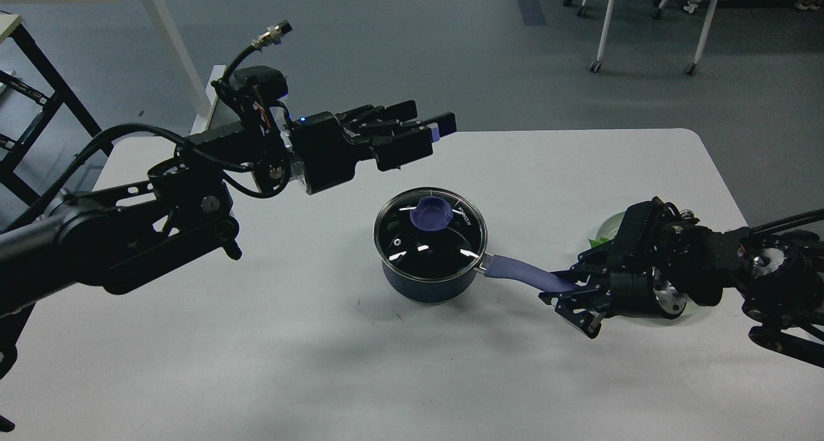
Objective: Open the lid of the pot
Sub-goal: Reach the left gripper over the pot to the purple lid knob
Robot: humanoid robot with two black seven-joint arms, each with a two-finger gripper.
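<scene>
A dark blue pot (425, 286) stands in the middle of the white table (257, 338). Its glass lid (430, 241) is on it, with a blue knob (430, 214) on top. The pot's blue handle (518, 275) points right. My right gripper (568, 291) is shut on the end of that handle. My left gripper (430, 124) is open and empty, hanging in the air above and just behind the lid, with its fingers pointing right.
A greenish round dish (608, 227) lies partly hidden behind my right wrist. White chair legs on castors (644, 35) stand on the floor beyond the table. A white table leg (170, 42) stands at the far left.
</scene>
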